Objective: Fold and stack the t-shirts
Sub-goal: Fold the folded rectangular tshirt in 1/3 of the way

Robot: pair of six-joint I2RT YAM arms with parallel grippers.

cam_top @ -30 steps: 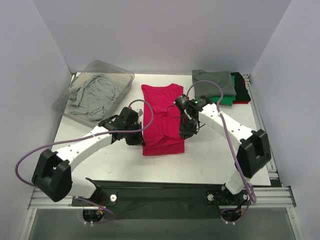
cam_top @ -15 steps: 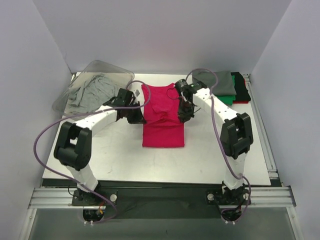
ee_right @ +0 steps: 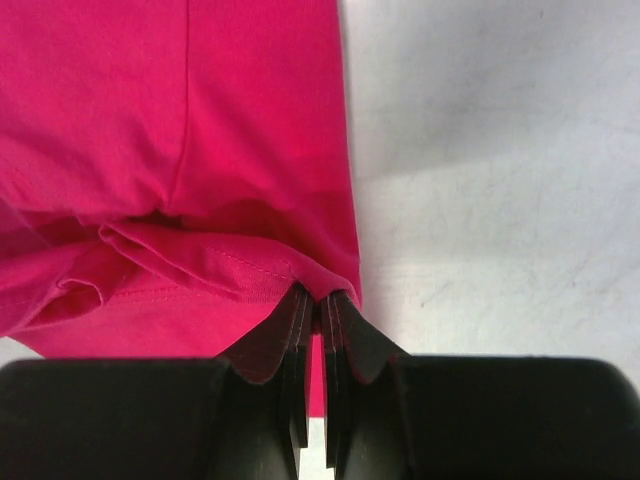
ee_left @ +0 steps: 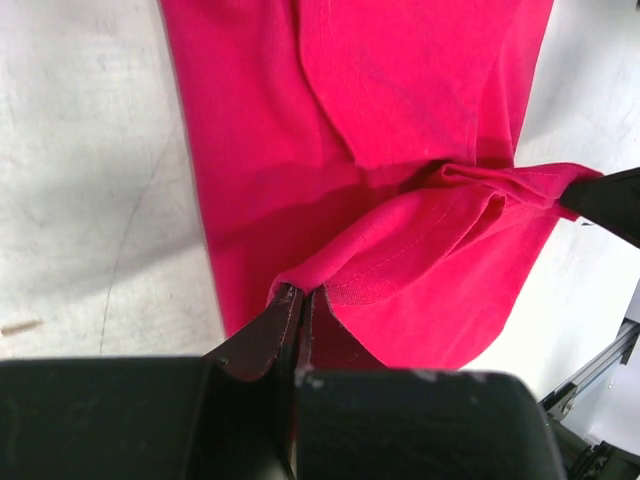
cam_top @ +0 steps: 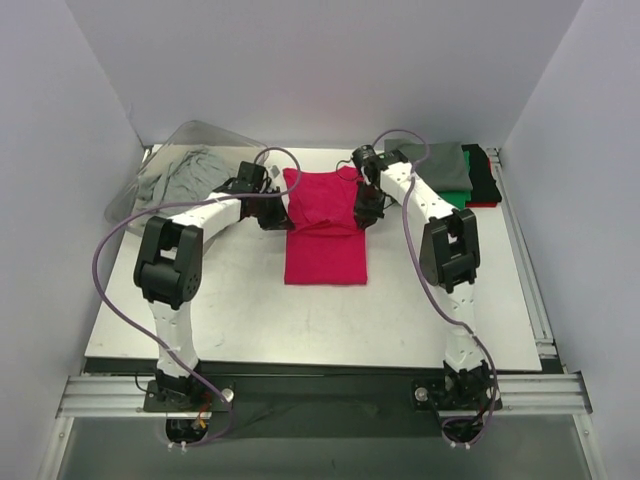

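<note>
I am partway through folding the magenta shirt (cam_top: 325, 255), which lies in the middle of the table (cam_top: 240, 310), its length running near to far. My left gripper (ee_left: 297, 295) is pressed together on a thin edge of the cloth at the shirt's left side. My right gripper (ee_right: 318, 298) is nipped the same way on the matching edge at the right side. Between the two pinches the lifted hem sags in a soft, wrinkled band above the layer lying flat underneath. Both hands are out over the middle of the shirt, so I judge this to be the step of bringing the hem end part way up the shirt.

The next move calls for setting that edge down evenly. Both sides should go down together, with the cloth taut enough between them that the slack band flattens instead of bunching. The carried edge should lie across the shirt's middle before I let go. If one side lands ahead of the other, the fold will sit skewed.

The folded shirts (cam_top: 440, 172) are stacked at the far right, well apart from my hands. A light grey shirt (cam_top: 175, 182) lies crumpled in the clear bin (cam_top: 215, 132) at the far left.
</note>
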